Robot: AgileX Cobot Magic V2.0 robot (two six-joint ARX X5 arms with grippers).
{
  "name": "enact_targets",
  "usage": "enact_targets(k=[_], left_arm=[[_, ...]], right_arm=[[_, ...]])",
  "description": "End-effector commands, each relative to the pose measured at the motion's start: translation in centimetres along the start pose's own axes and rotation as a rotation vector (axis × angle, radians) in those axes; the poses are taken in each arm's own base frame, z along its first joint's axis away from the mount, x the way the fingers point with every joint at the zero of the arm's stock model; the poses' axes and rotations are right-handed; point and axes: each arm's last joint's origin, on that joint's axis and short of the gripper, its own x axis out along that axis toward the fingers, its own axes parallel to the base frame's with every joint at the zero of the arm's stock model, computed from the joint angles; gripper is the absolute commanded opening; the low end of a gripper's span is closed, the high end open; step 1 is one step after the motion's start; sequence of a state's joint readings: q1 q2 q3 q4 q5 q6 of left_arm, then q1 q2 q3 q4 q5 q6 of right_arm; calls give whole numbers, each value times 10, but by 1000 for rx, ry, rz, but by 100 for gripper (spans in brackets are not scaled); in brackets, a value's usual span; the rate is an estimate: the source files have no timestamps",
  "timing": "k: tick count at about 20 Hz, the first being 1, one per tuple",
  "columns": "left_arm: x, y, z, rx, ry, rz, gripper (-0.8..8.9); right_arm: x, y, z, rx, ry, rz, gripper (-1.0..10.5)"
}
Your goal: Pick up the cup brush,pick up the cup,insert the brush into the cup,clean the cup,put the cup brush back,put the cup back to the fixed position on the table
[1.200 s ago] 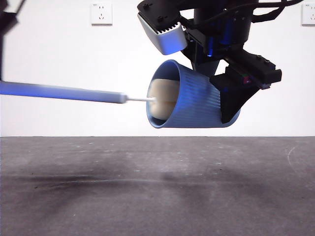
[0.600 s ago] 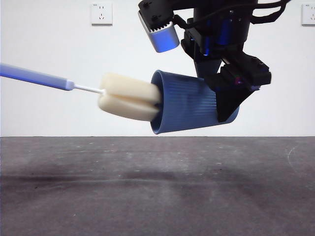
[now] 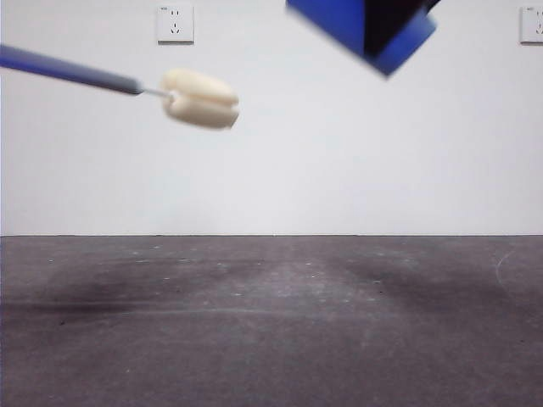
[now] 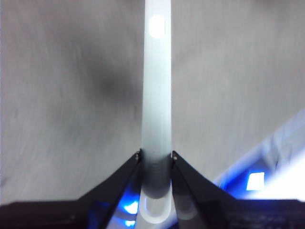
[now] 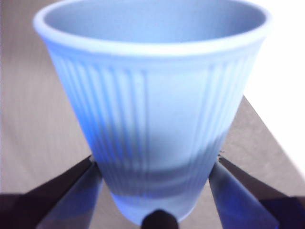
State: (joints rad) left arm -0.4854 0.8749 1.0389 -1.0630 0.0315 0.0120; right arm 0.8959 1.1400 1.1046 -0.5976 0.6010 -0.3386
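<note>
The cup brush is held in the air at the upper left of the front view, its cream-yellow sponge head [image 3: 201, 99] pointing right and its handle [image 3: 68, 70] running off the left edge. My left gripper [image 4: 156, 157] is shut on the flat pale handle [image 4: 157, 95]. The blue ribbed cup [image 5: 152, 95] sits between the jaws of my right gripper [image 5: 156, 160], which is shut on its lower part. In the front view the cup [image 3: 339, 17] is only a blurred blue shape at the top edge, clear of the sponge. The dark grey table [image 3: 271, 322] lies far below both.
A white wall stands behind the table, with one socket [image 3: 175, 23] at the upper left and another [image 3: 532, 24] at the upper right. Pale smudges mark the table surface.
The sponge head has come out of the cup and moved left and up. The cup has risen with the right gripper to the top edge of the front view.
</note>
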Motion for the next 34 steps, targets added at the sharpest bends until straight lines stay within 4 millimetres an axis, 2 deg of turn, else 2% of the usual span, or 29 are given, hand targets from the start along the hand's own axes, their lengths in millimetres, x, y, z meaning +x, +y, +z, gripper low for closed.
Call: enact_targets(k=[1,4,7,10,13,18,26,31,33,34], left_arm=[[17,1,2,-133,-57,-4,-8],[48,2,-3,-280,-142,-24,-8],[82,2,-16,-466,-238,-86,-8],[109,3,-28,-544,-221,-66,-8],[135,-2,-25,-567,-175,-44,-8],[173,-19,-28,-572,-95,44,-8],[206,-24,-36,-562,-38,143,-8],[208,-24,-38,-550,-26,175,-8],[208,-25,-39,-524,-12,171,30],[208,-25,-40,-513,-2,160,118]], right_arm=[[-17,-13,1,240,-85,-15,-13],[-40,-28,2,403,-233,35,-13],[-50,-34,1,437,-279,35,-13],[-50,-33,3,465,-300,76,-13],[-47,-32,10,492,-361,124,-13],[-46,-31,11,487,-364,122,-13],[-46,-31,12,474,-369,138,-13],[-46,-31,12,472,-368,141,-13],[-46,-30,11,468,-361,143,-13],[-45,-30,11,466,-356,144,-13]])
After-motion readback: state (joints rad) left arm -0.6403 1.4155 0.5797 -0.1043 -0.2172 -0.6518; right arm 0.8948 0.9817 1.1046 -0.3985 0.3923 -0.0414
